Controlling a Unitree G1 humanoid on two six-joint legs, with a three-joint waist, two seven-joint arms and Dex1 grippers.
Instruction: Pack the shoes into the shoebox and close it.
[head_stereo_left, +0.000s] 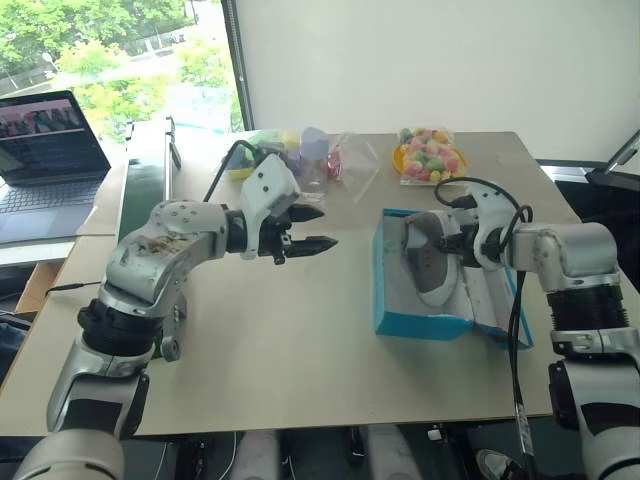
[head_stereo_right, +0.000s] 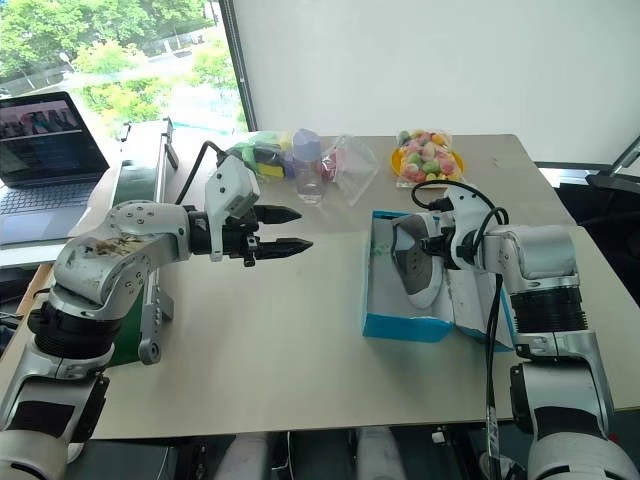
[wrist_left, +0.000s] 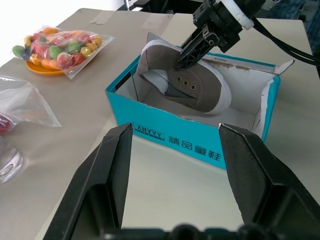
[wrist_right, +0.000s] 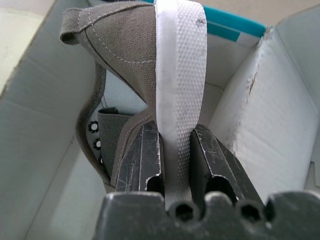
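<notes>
The turquoise shoebox (head_stereo_left: 420, 322) stands open on the table's right side, its lid (head_stereo_left: 505, 305) lying flat to the right. One grey shoe (head_stereo_left: 432, 265) with a white rim lies tilted inside it. My right gripper (wrist_right: 176, 160) is shut on the shoe's white rim (wrist_right: 180, 75), at the box's far end (head_stereo_left: 447, 235). My left gripper (head_stereo_left: 327, 227) hangs open and empty above the table, left of the box and pointing at it. In the left wrist view the box (wrist_left: 170, 132) and shoe (wrist_left: 202, 87) show between its fingers (wrist_left: 112, 170).
A bag of colourful sweets on an orange plate (head_stereo_left: 430, 155) sits behind the box. A clear plastic bag and small bottles (head_stereo_left: 315, 160) lie at the back middle. A laptop (head_stereo_left: 50, 150) stands on a side table at the left.
</notes>
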